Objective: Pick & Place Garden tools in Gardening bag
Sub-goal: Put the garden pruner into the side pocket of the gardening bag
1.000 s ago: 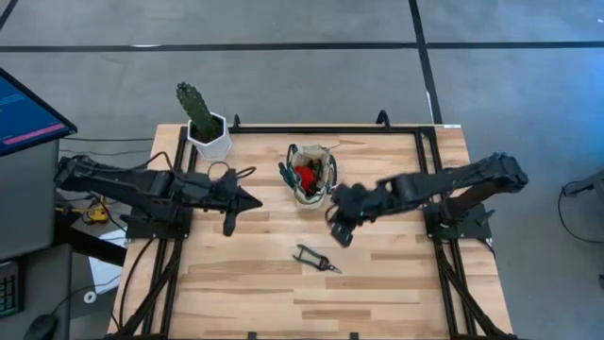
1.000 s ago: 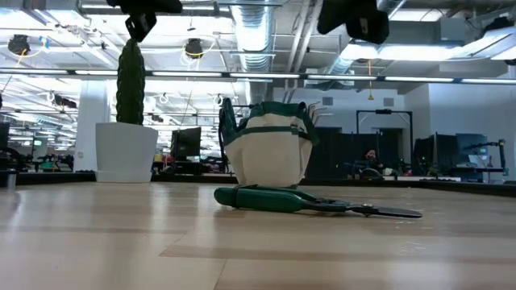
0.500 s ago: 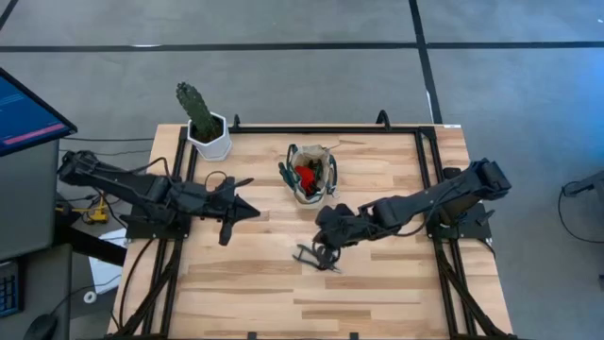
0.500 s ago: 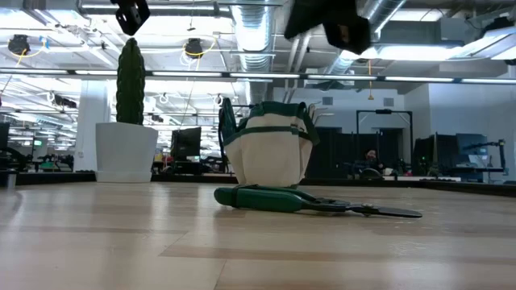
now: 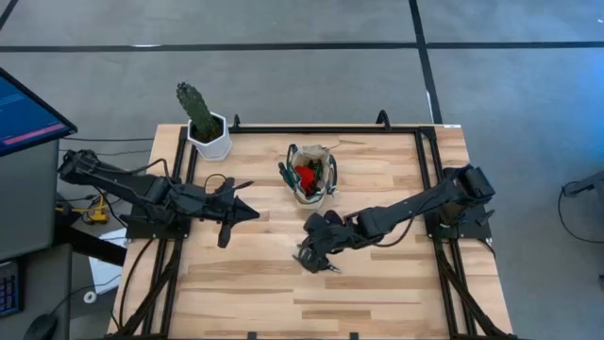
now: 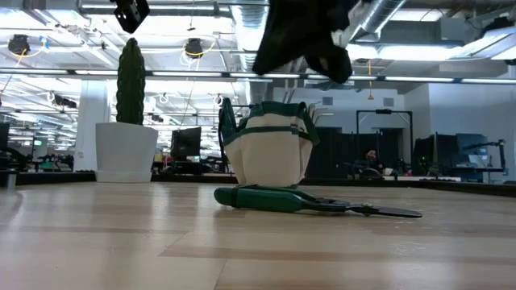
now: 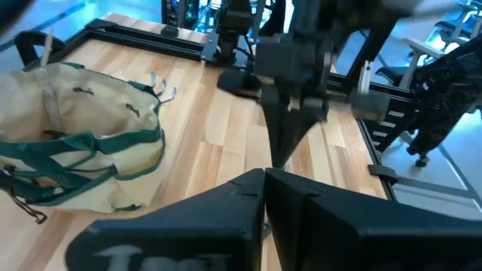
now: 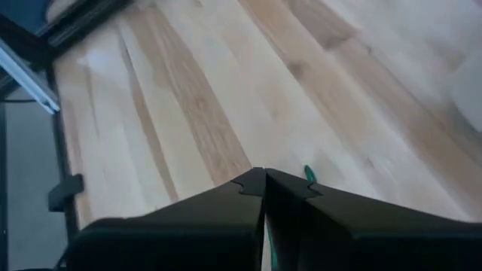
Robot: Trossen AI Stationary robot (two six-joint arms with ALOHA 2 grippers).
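Currently on the pick step: right hand (image 5: 310, 253) hovers over the shears (image 6: 310, 200), fingers pressed together, holding nothing. Shears lie flat on the counter (image 5: 377, 293), just in front of the bag (image 5: 312, 176), which already holds other tools. Next move needs fingers opened, then descent. Left hand (image 5: 229, 210) waits shut at left. Arm hides most of the shears from above.
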